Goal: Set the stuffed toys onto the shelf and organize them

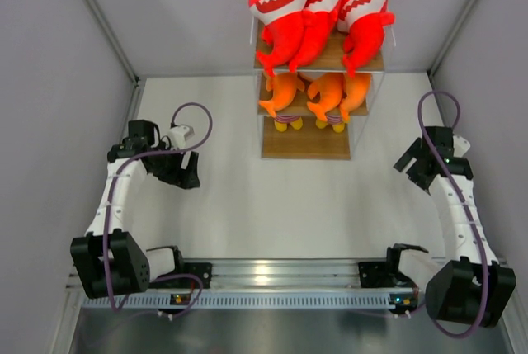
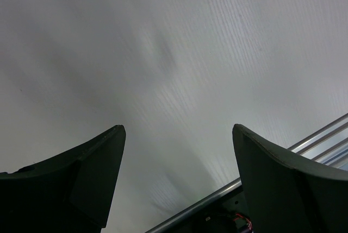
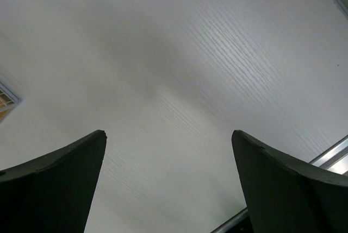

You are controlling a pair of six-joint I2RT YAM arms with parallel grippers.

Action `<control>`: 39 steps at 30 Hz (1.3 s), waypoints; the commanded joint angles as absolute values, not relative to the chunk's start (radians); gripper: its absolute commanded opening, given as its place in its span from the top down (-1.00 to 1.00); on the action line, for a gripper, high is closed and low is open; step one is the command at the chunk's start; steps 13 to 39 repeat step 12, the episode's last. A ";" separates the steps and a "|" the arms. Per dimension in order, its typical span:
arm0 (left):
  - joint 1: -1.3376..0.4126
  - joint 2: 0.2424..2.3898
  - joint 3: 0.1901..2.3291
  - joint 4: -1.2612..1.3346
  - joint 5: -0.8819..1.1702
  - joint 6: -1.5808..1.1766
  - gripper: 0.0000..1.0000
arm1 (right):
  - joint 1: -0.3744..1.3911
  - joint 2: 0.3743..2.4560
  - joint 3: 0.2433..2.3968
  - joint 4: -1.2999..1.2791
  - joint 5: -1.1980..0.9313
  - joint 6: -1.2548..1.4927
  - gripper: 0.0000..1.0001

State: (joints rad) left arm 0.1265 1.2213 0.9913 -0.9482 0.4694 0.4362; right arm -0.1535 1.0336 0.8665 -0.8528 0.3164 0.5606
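Stuffed toys (image 1: 283, 16) are fleecy cloth, shelf boards (image 1: 305, 146) matt wood, table (image 1: 272, 214) smooth matt.

Top camera looks down from near edge; wrist cameras closely face the table (image 2: 163, 54).

Shelf: the shelf (image 1: 305, 146) stands at the far middle of the white table (image 1: 272, 205), three wooden boards in a thin white frame.
Top board: three red sharks (image 1: 279, 7) sit side by side, touching, white toothy mouths up, tails drooping over the front edge.
Middle board: three orange fish (image 1: 327, 94) are packed in a row, tails hanging toward the front.
Left side: the left gripper (image 1: 186, 177) hangs over the table, well apart from the shelf.
Right side: the right gripper (image 1: 411, 168) hangs over the table, near the shelf's lower right corner but not touching.
Near edge: a metal rail (image 1: 280, 276) runs between the arm bases.
Cables: purple cables (image 1: 194, 110) loop above each arm.
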 commanded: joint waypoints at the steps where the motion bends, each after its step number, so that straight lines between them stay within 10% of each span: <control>1: 0.130 1.215 0.985 -0.894 0.463 0.417 -0.72 | -0.161 1.014 0.898 -0.784 0.282 0.558 -0.99; 39: 0.130 1.224 0.976 -0.884 0.462 0.416 -0.72 | -0.161 0.948 0.847 -0.704 0.227 0.551 -0.99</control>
